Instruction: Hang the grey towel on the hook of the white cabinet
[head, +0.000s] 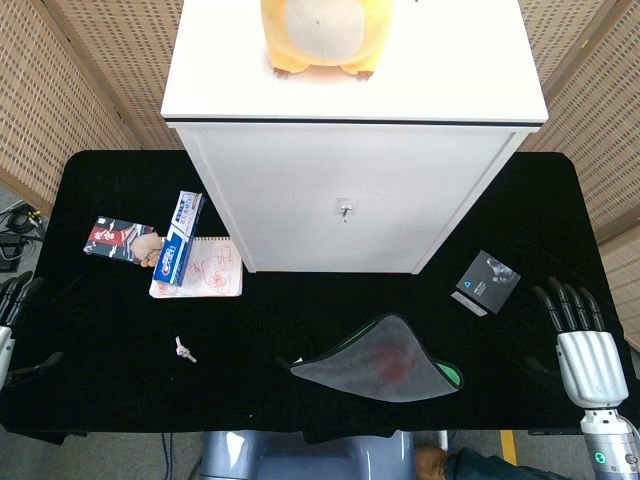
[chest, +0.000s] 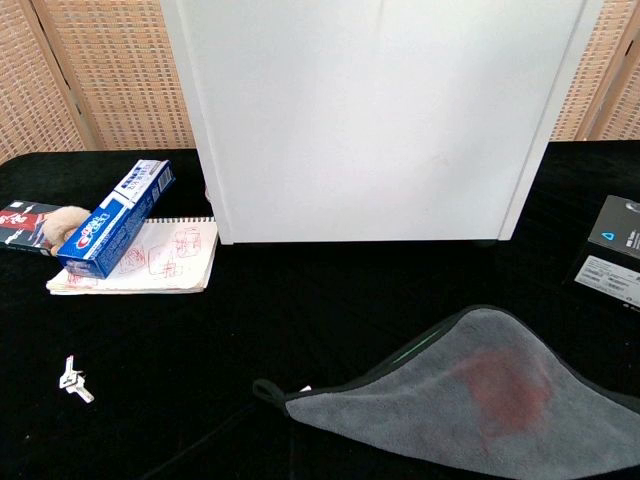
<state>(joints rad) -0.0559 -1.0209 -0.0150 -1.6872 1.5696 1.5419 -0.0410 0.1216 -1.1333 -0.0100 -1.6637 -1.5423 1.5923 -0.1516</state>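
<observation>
Beside the towel (head: 385, 360), right hand (head: 585, 345) spread, empty.

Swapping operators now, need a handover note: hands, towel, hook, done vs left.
Left hand: at the table's left edge, holding nothing, fingers apart.
Right hand: raised above the table at the right edge, fingers spread, holding nothing.
Grey towel: lying flat on the black table in front of the white cabinet, untouched; its hanging loop points toward the robot's left.
Hook: on the cabinet front, nothing on it.
Done: nothing yet.
Left: grasp the towel, probably near the loop, lift it, and catch the loop on the hook.
</observation>
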